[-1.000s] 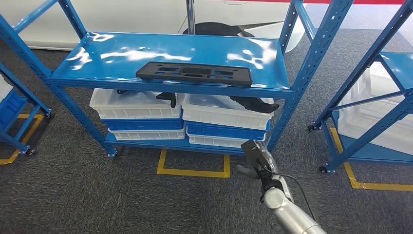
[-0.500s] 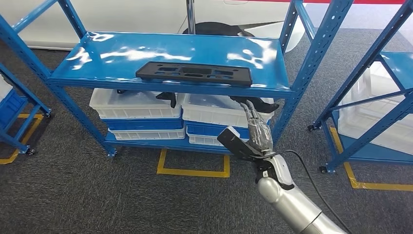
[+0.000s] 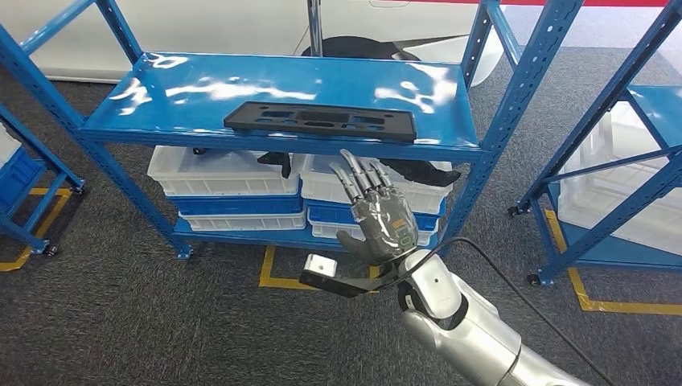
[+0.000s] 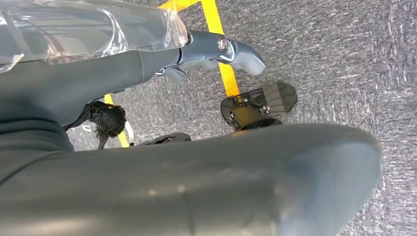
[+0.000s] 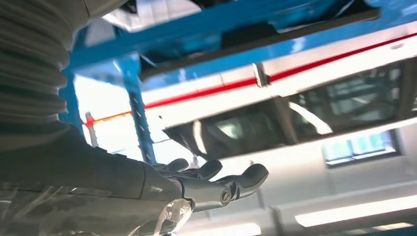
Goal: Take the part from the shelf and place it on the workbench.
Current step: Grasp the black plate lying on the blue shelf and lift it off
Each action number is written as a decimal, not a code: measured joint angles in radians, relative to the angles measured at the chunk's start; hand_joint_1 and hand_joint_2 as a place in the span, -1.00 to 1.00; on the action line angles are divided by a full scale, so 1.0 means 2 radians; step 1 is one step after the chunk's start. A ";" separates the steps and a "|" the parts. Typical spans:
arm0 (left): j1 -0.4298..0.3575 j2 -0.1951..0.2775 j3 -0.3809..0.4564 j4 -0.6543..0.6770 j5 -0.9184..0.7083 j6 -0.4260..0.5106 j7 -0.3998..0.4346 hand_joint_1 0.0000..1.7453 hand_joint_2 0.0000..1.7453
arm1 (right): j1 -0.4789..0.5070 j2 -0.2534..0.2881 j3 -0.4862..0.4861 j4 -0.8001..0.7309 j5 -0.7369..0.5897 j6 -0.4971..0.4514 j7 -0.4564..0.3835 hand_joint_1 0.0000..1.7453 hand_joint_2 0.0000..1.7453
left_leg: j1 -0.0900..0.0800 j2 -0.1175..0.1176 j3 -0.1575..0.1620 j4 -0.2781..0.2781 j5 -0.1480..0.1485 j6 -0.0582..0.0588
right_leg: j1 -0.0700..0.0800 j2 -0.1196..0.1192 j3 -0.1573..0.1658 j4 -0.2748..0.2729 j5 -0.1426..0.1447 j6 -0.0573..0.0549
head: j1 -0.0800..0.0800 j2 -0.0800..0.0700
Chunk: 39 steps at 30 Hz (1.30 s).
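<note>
Fingers (image 3: 363, 178) of the right hand (image 3: 381, 217) were spread and extended in the head view, grasping nothing, with the palm side turned away from the camera. Above and just beyond the fingertips lay the part (image 3: 321, 121), a flat black plate with cut-outs, resting near the front edge of the blue shelf (image 3: 201, 92) and not touched by the hand. Behind the fingers, on the lower level, stood white and blue bins (image 3: 233, 189). Below the hand, yellow floor tape (image 3: 273, 273) marked the grey carpet (image 3: 121, 322).

Left wrist view: the left hand (image 4: 216, 49) hung over the carpet and a strip of yellow tape; fingers were extended, holding nothing.

Right wrist view: the right hand's fingers (image 5: 246, 178) were straight and apart, empty. Beyond them rose a blue shelf upright (image 5: 140, 123), with the shelf's underside above and a white surface with a red stripe (image 5: 319, 61) further off.
</note>
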 joint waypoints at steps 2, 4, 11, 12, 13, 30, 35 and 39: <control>-0.001 0.000 -0.003 0.000 0.002 0.000 0.001 -1.00 -1.00 | -0.005 0.001 0.013 -0.003 0.022 0.011 0.000 -1.00 1.00 | 0.000 0.000 0.000 0.000 0.000 0.000 | 0.000 0.000 0.000 0.000 0.000 0.000 | 0.000 0.000; -0.003 0.000 -0.006 0.001 0.003 -0.001 0.002 -1.00 -1.00 | -0.013 0.002 0.031 -0.004 0.047 0.030 -0.001 -1.00 1.00 | 0.000 0.000 0.000 0.000 0.000 0.000 | 0.000 0.000 0.000 0.000 0.000 0.000 | 0.000 0.000; -0.006 0.000 -0.015 0.001 0.005 -0.004 0.007 -1.00 -1.00 | -0.042 0.010 0.080 0.003 0.094 0.111 0.005 -1.00 1.00 | 0.000 0.000 -0.001 0.000 0.000 -0.001 | 0.000 0.000 0.000 0.000 0.000 0.000 | 0.000 0.000; -0.006 0.000 -0.016 0.001 0.005 -0.004 0.007 -1.00 -1.00 | -0.048 0.011 0.086 0.008 0.095 0.122 0.008 -1.00 1.00 | 0.000 0.000 -0.001 0.000 0.000 -0.001 | 0.000 0.000 -0.001 0.000 0.000 0.000 | 0.000 0.000; -0.007 0.000 -0.017 0.002 0.005 -0.004 0.008 -1.00 -1.00 | -0.054 0.012 0.092 0.013 0.094 0.133 0.012 -1.00 1.00 | 0.000 0.000 -0.001 0.000 0.000 -0.001 | 0.000 0.000 -0.001 0.000 0.000 0.000 | 0.000 0.000; -0.006 0.000 -0.027 0.009 0.011 -0.004 0.019 -1.00 -1.00 | -0.093 0.014 0.116 0.053 0.022 0.159 0.070 -1.00 1.00 | 0.000 -0.001 -0.001 0.000 0.001 -0.001 | 0.000 -0.001 -0.001 0.000 0.000 0.000 | 0.000 0.000; -0.005 0.000 -0.027 0.010 0.009 -0.004 0.023 -1.00 -1.00 | -0.097 0.014 0.110 0.056 0.009 0.154 0.080 -1.00 1.00 | 0.000 -0.001 -0.001 0.000 0.001 -0.001 | 0.000 -0.001 -0.002 0.001 0.000 0.000 | 0.000 0.000; -0.005 0.000 -0.027 0.011 0.004 -0.003 0.026 -1.00 -1.00 | -0.099 0.014 0.108 0.057 0.004 0.151 0.081 -1.00 1.00 | 0.000 -0.001 -0.001 0.000 0.001 -0.001 | 0.000 -0.001 -0.002 0.001 0.000 0.000 | 0.000 0.000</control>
